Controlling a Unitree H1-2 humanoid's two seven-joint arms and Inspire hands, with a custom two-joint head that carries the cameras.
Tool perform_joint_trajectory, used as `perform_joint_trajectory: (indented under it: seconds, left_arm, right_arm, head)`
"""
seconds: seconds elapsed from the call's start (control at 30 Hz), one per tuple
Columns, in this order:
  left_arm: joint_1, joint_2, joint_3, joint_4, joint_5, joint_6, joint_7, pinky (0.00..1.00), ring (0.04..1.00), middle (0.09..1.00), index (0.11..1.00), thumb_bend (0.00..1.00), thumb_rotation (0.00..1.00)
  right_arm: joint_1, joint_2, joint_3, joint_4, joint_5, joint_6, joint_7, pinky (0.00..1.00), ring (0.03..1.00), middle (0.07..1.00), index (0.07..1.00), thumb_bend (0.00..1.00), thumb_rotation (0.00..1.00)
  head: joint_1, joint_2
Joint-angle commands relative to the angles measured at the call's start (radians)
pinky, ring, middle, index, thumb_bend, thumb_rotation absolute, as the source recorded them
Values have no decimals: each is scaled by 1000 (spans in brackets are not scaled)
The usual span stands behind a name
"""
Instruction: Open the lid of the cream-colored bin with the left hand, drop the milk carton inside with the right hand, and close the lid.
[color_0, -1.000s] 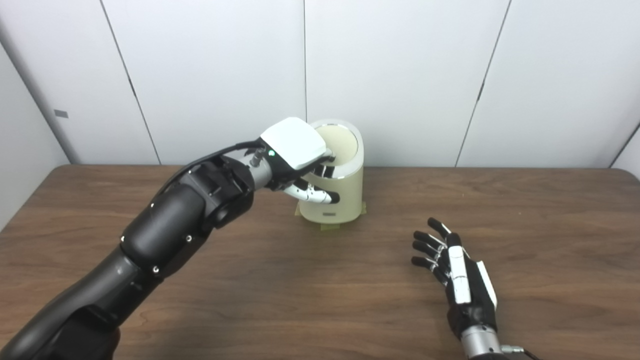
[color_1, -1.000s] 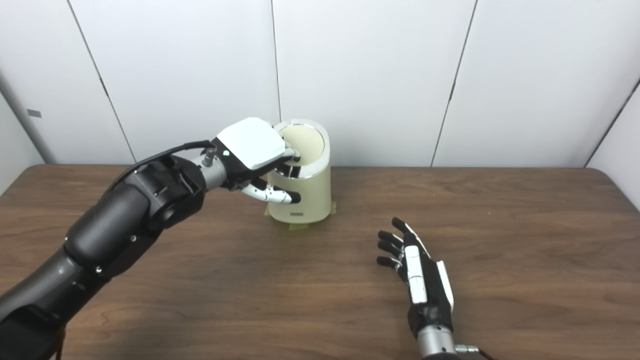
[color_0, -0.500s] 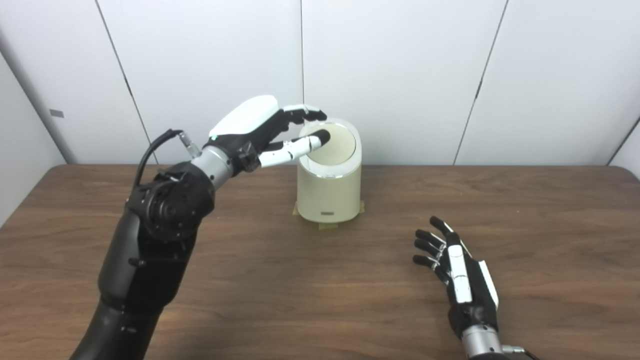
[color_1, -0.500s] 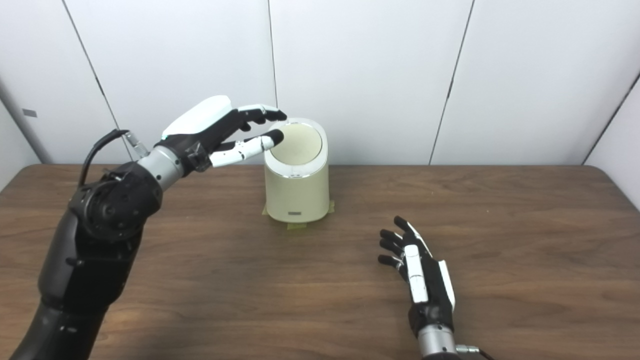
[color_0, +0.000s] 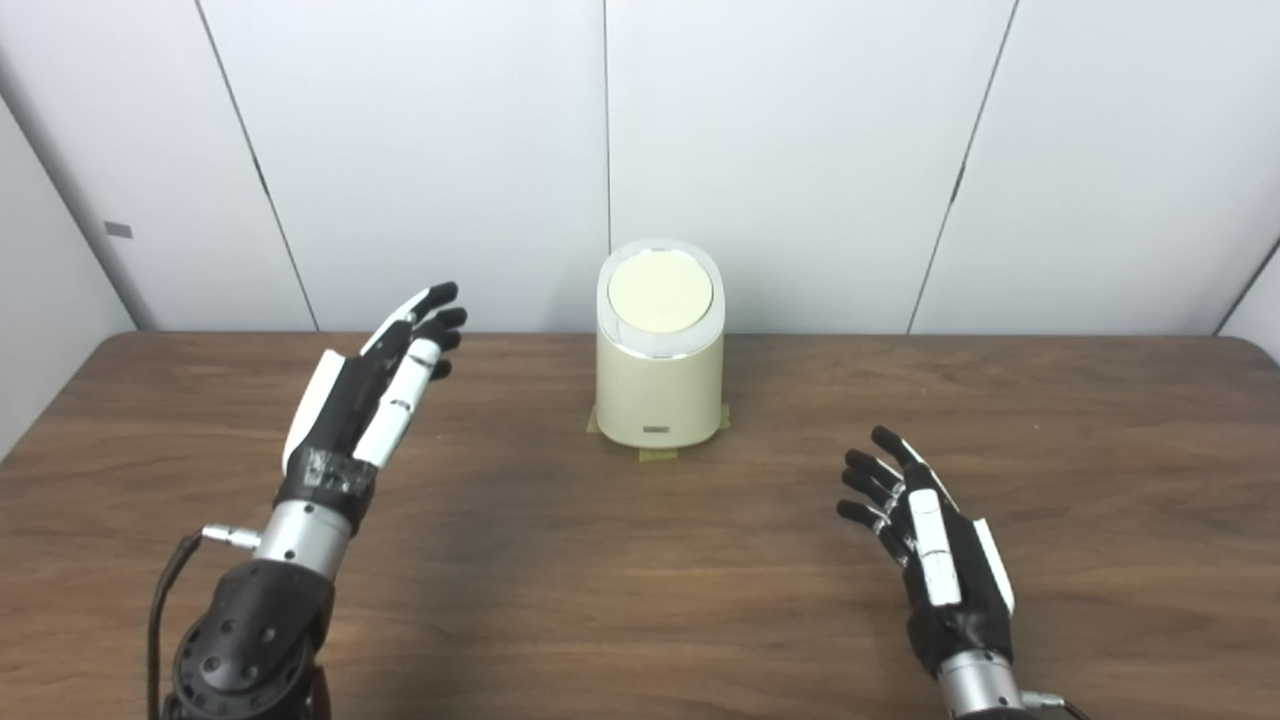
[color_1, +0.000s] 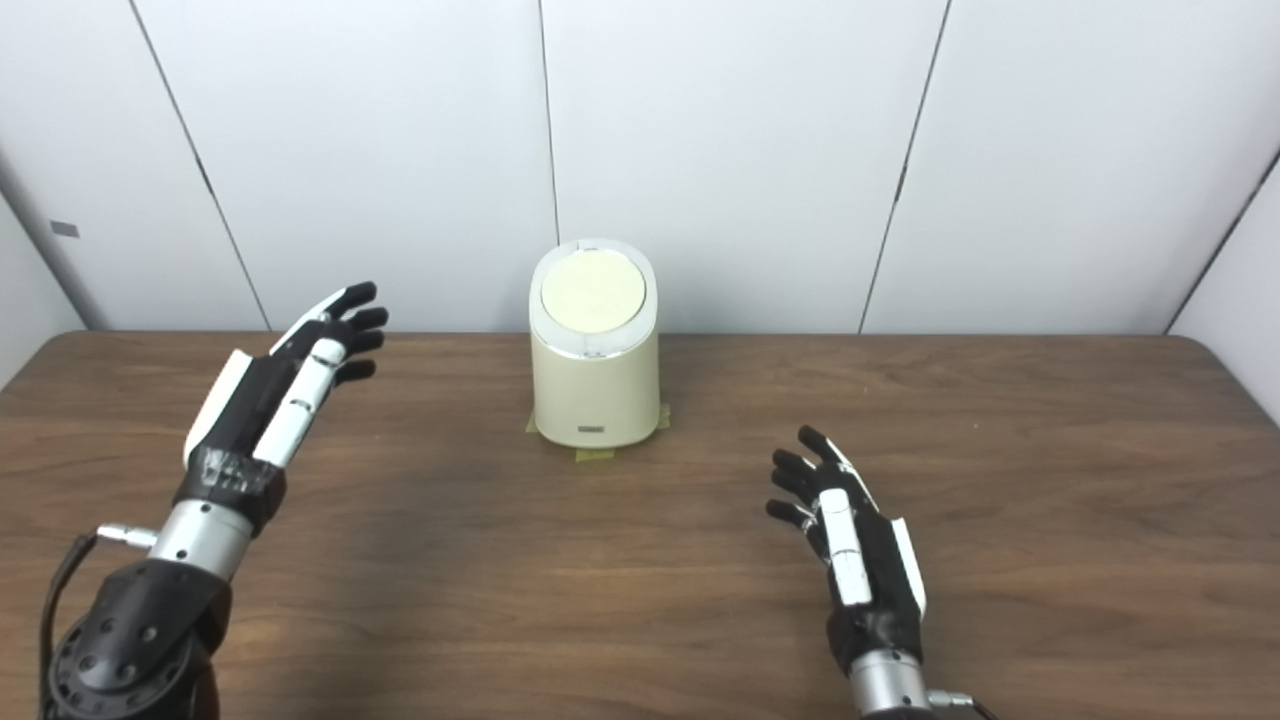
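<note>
Since shut flat across the top of the cream-colored bin (color_0: 660, 390), puts the lid (color_0: 660, 297) at either end of the task: not yet lifted, or already closed. Cannot find the milk carton anywhere in either view, neither on the wooden table (color_0: 600, 600) nor in a hand. Suggests, as a judgement only, that it lies inside the bin and the last step is done. Cannot confirm through the opaque wall.

Stands upright at the centre of the frame, close to the back edge of the table, on strips of tape (color_0: 658, 455). Touched by neither hand.

At middle left, well apart from the bin: the left hand (color_0: 370, 400), fingers straight and spread, holding nothing. At lower right, also well apart: the right hand (color_0: 935, 545), fingers loosely splayed, empty, low over the wood.

If finished, calls for nothing more than resting both arms clear. If not, calls for bringing the left hand back to the lid's rim at centre frame and for locating a carton first.
</note>
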Motion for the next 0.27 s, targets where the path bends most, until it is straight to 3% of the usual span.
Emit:
perform_joint_trajectory:
  seconds: [0.0, 0.23]
  left_arm:
    - [14, -20, 4, 12, -68, -44, 39, 901, 907, 919, 930, 327, 981]
    - [95, -56, -24, 59, -151, -132, 103, 955, 947, 949, 945, 363, 1000]
  right_arm:
    - [-50, -7, 3, -35, -9, -50, 9, 758, 829, 819, 863, 545, 883]
    - [-66, -40, 15, -51, -39, -24, 22, 843, 905, 890, 897, 608, 948]
  head:
    - [-1, 1]
    - [1, 5]
